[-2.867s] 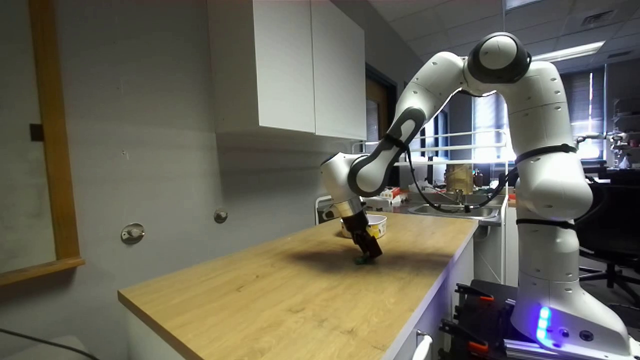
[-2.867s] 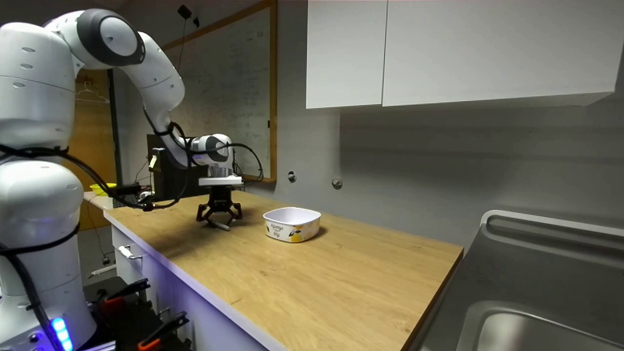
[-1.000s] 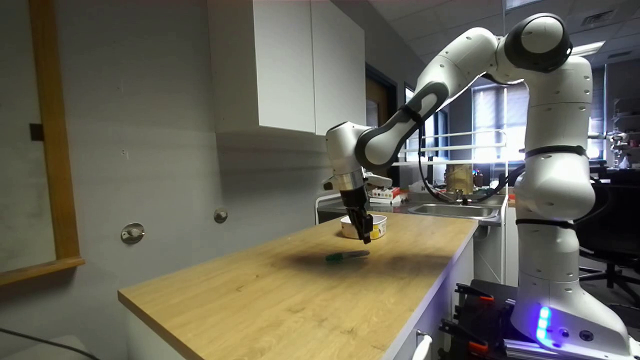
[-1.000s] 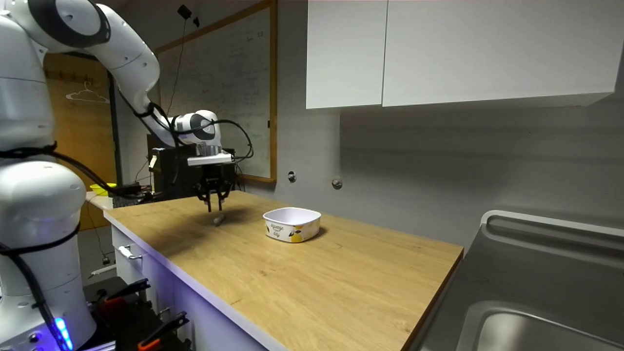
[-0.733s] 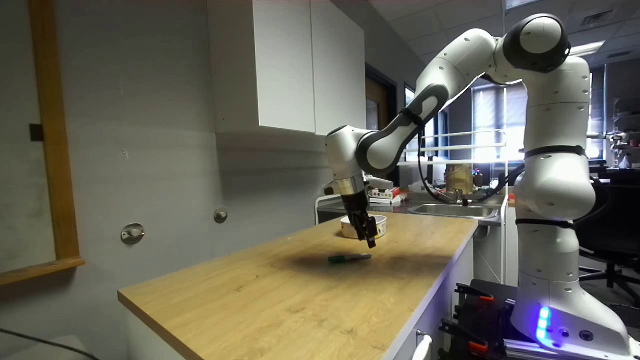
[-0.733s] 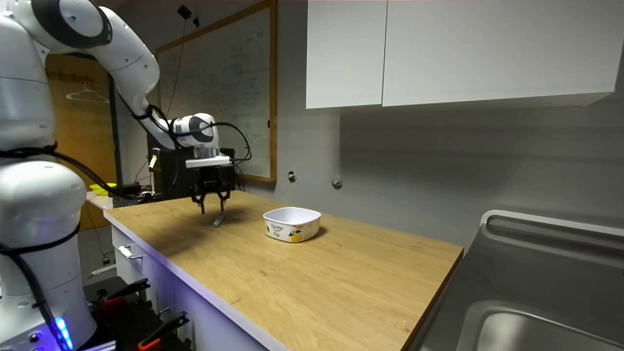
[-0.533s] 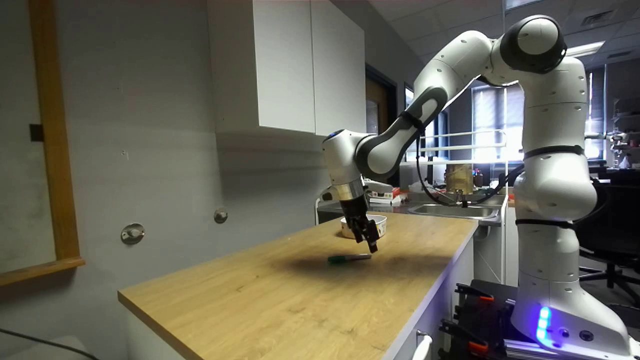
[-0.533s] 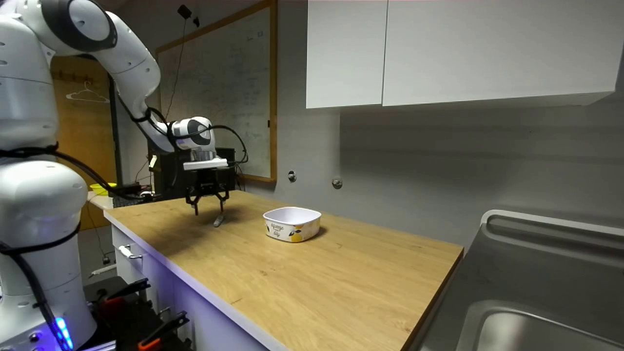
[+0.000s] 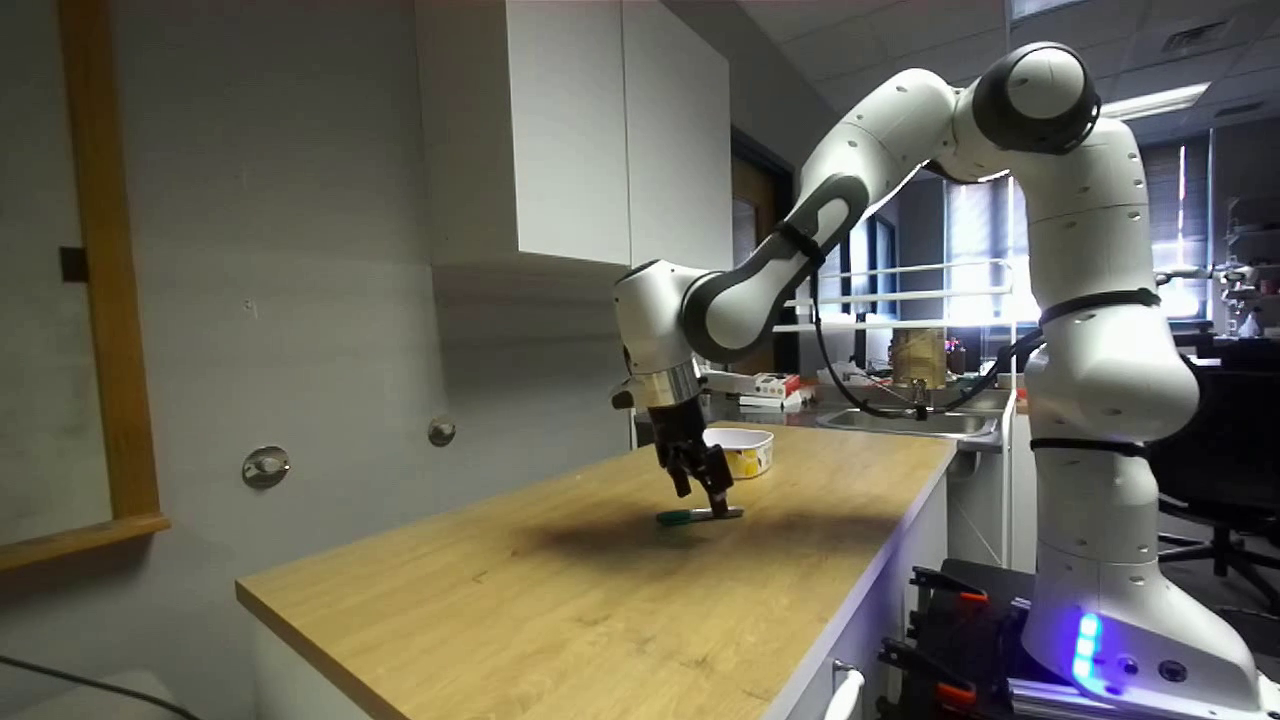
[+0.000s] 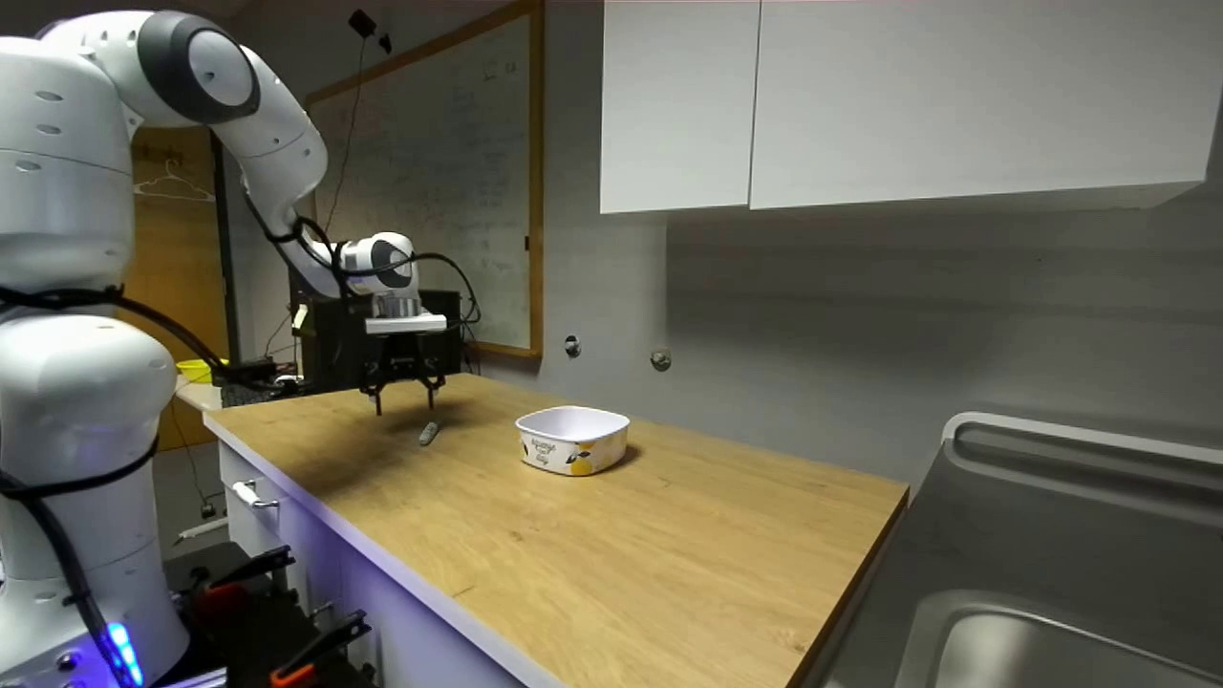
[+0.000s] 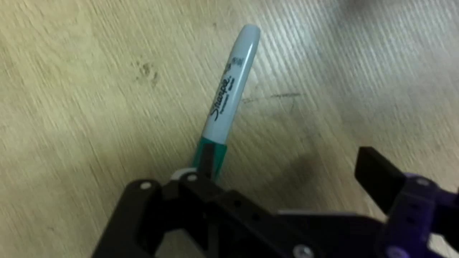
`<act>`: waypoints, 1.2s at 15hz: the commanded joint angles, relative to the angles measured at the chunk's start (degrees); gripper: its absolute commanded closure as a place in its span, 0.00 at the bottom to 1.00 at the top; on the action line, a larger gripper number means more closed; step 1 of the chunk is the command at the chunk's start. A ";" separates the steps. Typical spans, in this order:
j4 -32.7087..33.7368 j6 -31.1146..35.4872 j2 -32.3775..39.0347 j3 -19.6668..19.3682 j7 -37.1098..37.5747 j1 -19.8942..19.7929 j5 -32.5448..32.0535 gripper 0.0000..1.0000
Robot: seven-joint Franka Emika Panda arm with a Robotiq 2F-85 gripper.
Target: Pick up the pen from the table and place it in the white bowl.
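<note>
The pen (image 11: 229, 89), a grey marker with a green cap, lies flat on the wooden table (image 9: 560, 600). It also shows in both exterior views (image 9: 676, 517) (image 10: 429, 434). My gripper (image 11: 287, 157) is open with nothing between its fingers. In the wrist view its left finger overlaps the green cap and hides the cap's end; the right finger (image 11: 376, 175) is well to the right. In the exterior views the gripper (image 9: 702, 502) (image 10: 405, 409) hangs low above the table by the pen. The white bowl (image 10: 573, 451), with a lemon print, stands apart from the pen (image 9: 752, 460).
A wall cabinet (image 9: 620, 140) hangs above the table's back. A sink (image 9: 910, 422) and metal counter (image 10: 1051, 535) adjoin the table's end. The wall runs along the table's rear edge.
About three seconds ago the gripper was down at the pen. It rose, the jaws opened wider and the pen settled flat. Lately the gripper moved toward the pen's green cap.
</note>
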 commanded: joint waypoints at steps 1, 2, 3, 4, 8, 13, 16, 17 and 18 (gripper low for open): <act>3.48 0.48 2.68 -0.15 -5.30 -1.06 1.15 0.00; 3.78 0.92 3.01 -0.39 -6.37 -1.48 1.11 0.00; 4.00 1.44 3.35 -0.62 -7.52 -1.94 1.35 0.00; 4.19 1.97 3.77 -0.85 -8.63 -2.40 1.50 0.00; 4.66 3.61 6.28 -1.70 -11.68 -4.23 1.77 0.00; 5.24 4.65 9.54 -2.09 -12.30 -5.55 1.11 0.25; 5.96 4.63 10.20 -1.98 -11.79 -5.69 0.77 0.40; 6.16 4.50 10.09 -1.93 -11.63 -5.63 0.74 0.49; 6.31 4.49 10.02 -1.89 -11.64 -5.59 0.73 0.56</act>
